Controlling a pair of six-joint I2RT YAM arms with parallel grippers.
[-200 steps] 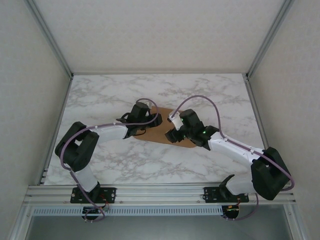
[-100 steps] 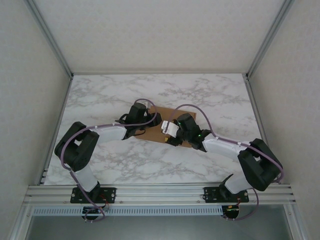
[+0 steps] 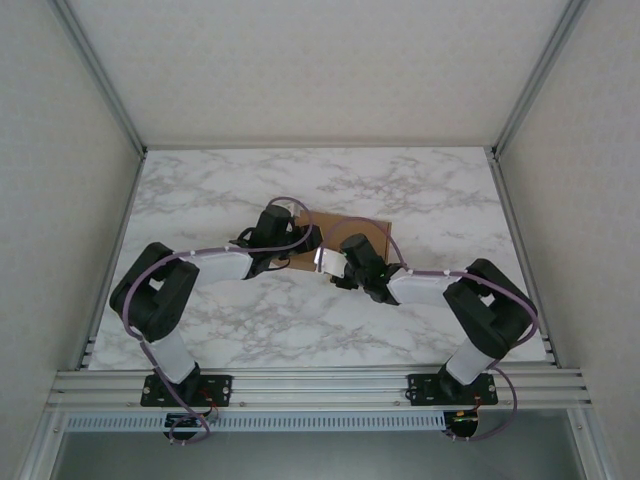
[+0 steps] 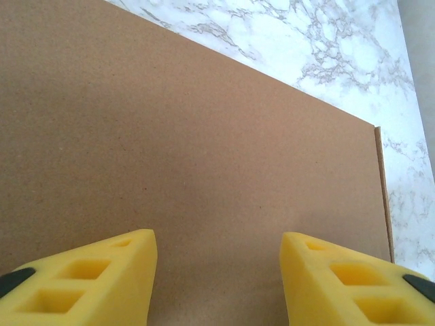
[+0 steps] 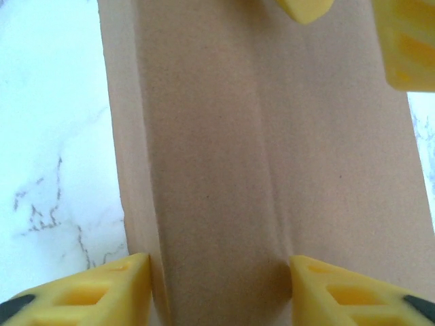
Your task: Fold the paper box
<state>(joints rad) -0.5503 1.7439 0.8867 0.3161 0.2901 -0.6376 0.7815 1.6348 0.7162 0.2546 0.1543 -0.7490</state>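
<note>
Fingers (image 5: 81, 292) of the right gripper (image 5: 221, 285) stand apart, straddling a side edge of the paper box (image 5: 272, 136). This arm has swung in leftward, and the spread-out flap is gone, probably folded over. The left gripper (image 4: 217, 272) hovers open above the box, mid-worktop (image 3: 200, 190). White marble, with pale walls (image 3: 300, 60) behind.

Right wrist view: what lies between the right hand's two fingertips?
The paper box: brown cardboard with a faint crease spans the gap of the right hand, shown in the right wrist view.
</note>
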